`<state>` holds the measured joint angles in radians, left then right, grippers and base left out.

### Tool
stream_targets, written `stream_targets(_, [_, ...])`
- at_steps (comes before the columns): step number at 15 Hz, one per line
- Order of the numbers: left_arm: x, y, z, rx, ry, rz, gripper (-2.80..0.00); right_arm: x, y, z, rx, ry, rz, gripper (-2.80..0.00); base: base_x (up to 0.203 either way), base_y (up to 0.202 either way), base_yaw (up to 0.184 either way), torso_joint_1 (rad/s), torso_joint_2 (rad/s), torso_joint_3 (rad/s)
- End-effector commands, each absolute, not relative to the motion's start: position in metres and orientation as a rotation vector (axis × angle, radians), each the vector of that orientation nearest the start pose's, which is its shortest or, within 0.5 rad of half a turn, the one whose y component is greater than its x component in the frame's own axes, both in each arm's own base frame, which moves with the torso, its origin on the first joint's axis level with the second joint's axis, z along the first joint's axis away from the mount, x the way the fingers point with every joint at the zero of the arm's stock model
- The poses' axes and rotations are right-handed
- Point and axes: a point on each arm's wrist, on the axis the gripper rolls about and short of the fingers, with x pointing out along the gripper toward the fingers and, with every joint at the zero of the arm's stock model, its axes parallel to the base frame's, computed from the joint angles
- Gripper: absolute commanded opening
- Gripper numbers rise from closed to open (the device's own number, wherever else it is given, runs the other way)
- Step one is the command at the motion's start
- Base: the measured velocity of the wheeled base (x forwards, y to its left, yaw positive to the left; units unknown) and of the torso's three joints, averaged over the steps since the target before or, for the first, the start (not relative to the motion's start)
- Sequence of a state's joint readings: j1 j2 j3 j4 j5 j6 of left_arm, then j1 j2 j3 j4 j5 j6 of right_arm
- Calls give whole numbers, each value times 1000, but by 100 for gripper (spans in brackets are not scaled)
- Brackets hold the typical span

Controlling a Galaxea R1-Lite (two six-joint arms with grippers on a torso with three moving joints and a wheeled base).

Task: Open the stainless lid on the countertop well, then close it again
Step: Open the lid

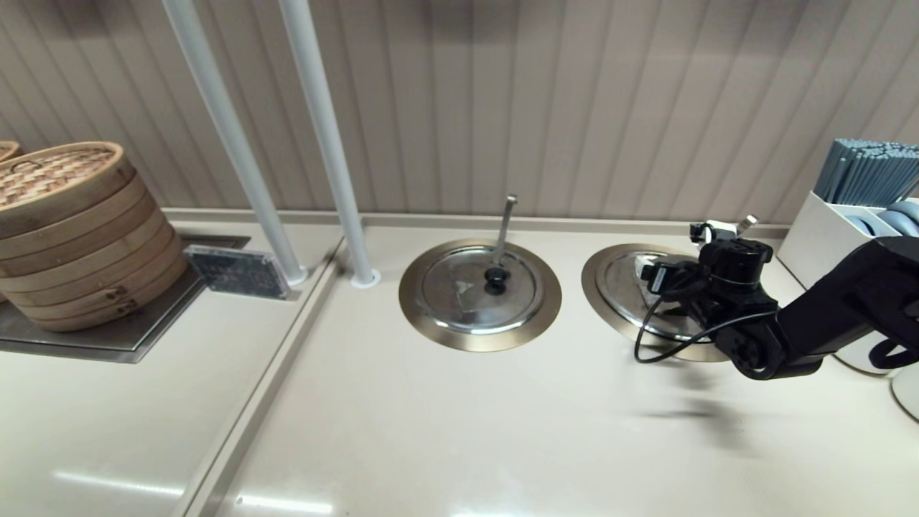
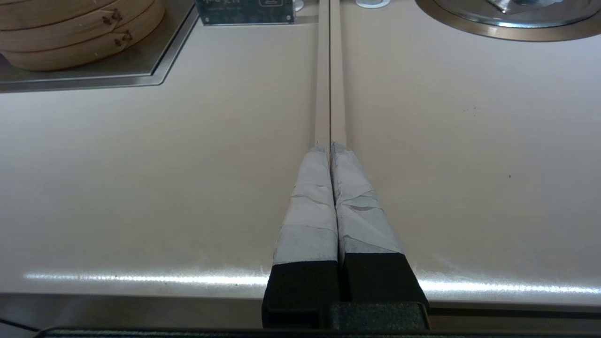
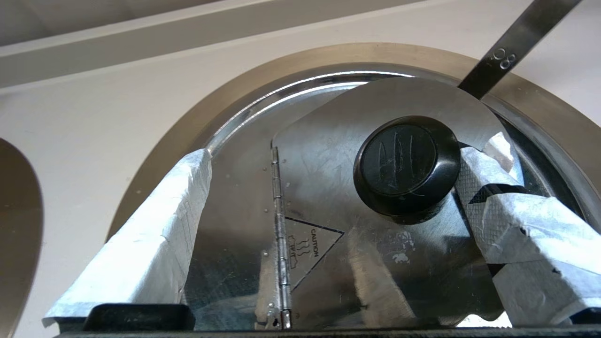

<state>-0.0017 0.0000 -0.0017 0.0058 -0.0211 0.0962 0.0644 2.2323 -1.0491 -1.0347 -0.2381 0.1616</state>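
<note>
Claw (image 3: 328,188) wide astride lid knob (image 3: 406,164) — right side

In the head view the right arm (image 1: 826,316) covers the near right part of the lid (image 1: 639,283) and its ring (image 1: 596,280); the knob is hidden behind the wrist. The right wrist view cuts off the ladle handle (image 3: 512,47) at the top edge and the lid's near edge at the bottom. The left wrist view shows only a sliver of the twin ring (image 2: 493,29). The sign (image 1: 233,271) is too small to read.
</note>
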Motion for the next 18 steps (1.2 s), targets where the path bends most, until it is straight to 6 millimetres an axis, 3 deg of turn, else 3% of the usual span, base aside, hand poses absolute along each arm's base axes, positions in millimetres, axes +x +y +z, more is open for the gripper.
stream_targets(1, [-23, 0, 75, 97, 3, -23, -280, 417, 27, 99, 147, 109, -169, 0, 0, 0, 0, 0, 0, 0])
stream_targets(4, [-23, 0, 75, 97, 3, -23, -280, 413, 37, 106, 167, 96, -145, 0, 0, 0, 0, 0, 0, 0])
stream_targets(18, [-23, 0, 75, 97, 3, -23, -280, 401, 88, 104, 165, 116, -38, 0, 0, 0, 0, 0, 0, 0])
